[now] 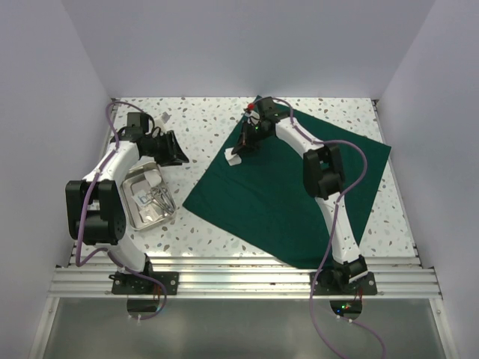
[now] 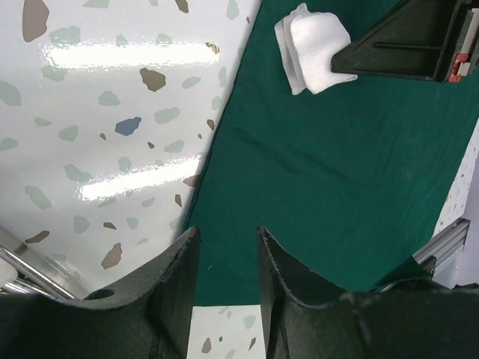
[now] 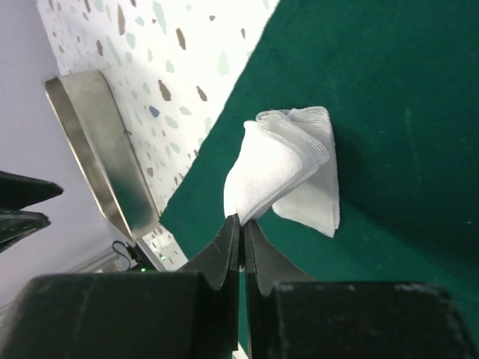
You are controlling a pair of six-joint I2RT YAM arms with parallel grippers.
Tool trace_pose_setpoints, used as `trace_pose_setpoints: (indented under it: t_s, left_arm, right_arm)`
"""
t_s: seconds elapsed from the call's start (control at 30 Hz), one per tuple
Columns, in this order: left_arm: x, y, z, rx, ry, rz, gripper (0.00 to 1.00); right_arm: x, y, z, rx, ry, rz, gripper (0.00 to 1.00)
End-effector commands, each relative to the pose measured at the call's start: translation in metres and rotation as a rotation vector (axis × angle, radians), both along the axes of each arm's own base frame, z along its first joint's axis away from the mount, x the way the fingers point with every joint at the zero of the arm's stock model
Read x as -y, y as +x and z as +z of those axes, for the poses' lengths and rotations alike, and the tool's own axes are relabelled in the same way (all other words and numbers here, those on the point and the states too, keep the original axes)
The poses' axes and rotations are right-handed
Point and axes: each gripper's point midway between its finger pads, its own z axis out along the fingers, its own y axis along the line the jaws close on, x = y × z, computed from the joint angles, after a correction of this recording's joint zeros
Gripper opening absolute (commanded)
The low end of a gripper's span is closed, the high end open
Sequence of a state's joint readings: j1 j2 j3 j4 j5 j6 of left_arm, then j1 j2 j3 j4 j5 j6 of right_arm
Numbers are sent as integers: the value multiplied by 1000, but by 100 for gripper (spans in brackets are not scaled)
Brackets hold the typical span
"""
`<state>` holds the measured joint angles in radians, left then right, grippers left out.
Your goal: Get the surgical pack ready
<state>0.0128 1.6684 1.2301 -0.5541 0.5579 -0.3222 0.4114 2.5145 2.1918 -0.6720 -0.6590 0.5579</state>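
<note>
A large dark green cloth (image 1: 292, 187) lies flat on the speckled table. White gauze (image 1: 233, 158) sits near the middle of the cloth's upper-left edge; it also shows in the left wrist view (image 2: 314, 48) and in the right wrist view (image 3: 288, 168). My right gripper (image 1: 243, 146) is shut on a corner of the gauze, its tips (image 3: 242, 222) pinching the fabric and lifting that corner. A shiny steel tray (image 1: 133, 200) with silver scissors (image 1: 159, 197) in it stands on the left. My left gripper (image 1: 176, 149) is open and empty between the tray and the cloth, seen in its own view (image 2: 228, 239) above the cloth's edge.
Purple cables run along both arms. A metal rail (image 1: 239, 280) lines the table's near edge. White walls close in the left, back and right. The tray's rim (image 3: 97, 149) shows in the right wrist view.
</note>
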Motion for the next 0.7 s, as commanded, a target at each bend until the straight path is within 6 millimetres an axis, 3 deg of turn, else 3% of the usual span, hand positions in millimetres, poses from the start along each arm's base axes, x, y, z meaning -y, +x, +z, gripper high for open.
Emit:
trace_pose_setpoints:
  t_s: [0.0, 0.13, 0.47, 0.67]
  left_arm:
    - [2, 7, 5, 41, -22, -10, 40]
    - [2, 7, 5, 39, -23, -11, 40]
    - [2, 7, 4, 39, -21, -9, 40]
    - [2, 6, 4, 38, -22, -13, 40]
  right_arm:
    - [-15, 11, 51, 80, 102, 13, 0]
    - [-18, 12, 55, 81, 113, 16, 0]
    - [-12, 2, 14, 12, 61, 27, 0]
    - [-8, 0, 4, -5, 38, 27, 0]
